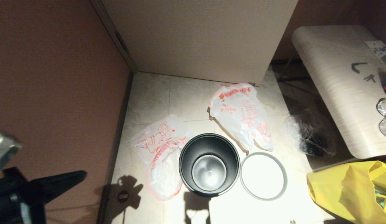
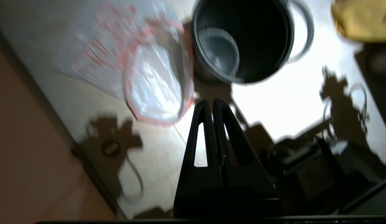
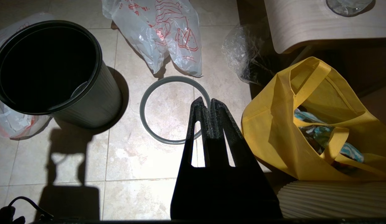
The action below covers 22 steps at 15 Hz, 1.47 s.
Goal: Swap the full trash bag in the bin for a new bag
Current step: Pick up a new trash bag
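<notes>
one bin, one grey ring, two white bags, one yellow bag.

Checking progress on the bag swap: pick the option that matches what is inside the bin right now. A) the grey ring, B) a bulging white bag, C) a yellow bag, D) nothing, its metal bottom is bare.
D: the bin stands unlined with its shiny bottom showing, while the grey ring lies on the floor beside it, and both white-and-red bags lie outside it on the tiles.
</notes>
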Motion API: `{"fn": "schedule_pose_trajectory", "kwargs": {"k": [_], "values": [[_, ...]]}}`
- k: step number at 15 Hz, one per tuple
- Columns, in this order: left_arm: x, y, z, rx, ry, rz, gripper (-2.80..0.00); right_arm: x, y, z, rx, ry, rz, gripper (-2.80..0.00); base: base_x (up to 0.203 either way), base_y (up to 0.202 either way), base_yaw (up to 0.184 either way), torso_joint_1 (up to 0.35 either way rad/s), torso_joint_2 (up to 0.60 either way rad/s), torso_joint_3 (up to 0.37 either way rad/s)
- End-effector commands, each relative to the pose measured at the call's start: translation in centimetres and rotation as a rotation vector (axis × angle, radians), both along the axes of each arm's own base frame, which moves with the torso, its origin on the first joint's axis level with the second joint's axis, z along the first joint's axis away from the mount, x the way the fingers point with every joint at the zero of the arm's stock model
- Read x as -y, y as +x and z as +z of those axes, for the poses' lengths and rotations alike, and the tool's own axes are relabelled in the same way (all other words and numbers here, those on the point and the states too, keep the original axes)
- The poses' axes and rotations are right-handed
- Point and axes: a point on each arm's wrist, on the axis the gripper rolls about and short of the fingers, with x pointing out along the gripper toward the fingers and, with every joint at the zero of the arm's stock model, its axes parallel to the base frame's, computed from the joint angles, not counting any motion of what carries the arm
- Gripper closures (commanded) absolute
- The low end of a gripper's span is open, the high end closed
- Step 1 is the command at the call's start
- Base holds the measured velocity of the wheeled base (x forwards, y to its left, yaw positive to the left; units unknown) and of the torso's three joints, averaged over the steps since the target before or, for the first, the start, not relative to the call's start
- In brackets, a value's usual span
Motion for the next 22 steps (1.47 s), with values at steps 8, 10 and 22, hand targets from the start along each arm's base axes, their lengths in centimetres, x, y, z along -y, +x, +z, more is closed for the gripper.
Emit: {"fn": "schedule_pose_trajectory", "kwargs": {"k": [8,10,22], "values": [[9.3,19.1,-9.8,-0.383,0.263,0.074,0.00,0.0,0.1,-0.2,-0.011,-0.001,0.001,0.00,0.000,0.000,0.000,0.000,0.00,0.000],[11.0,22.6,-10.8,-0.328,0.322,0.187,0.00,0.0,0.1,-0.2,-0.011,-0.001,0.001,0.00,0.000,0.000,0.000,0.000,0.00,0.000],[12.8,31.7,-19.9,-0.209,0.285,0.526,-2.80,0.0,0.1,-0.2,-0.011,-0.001,0.001,0.00,0.000,0.000,0.000,0.000,0.00,0.000]]}}
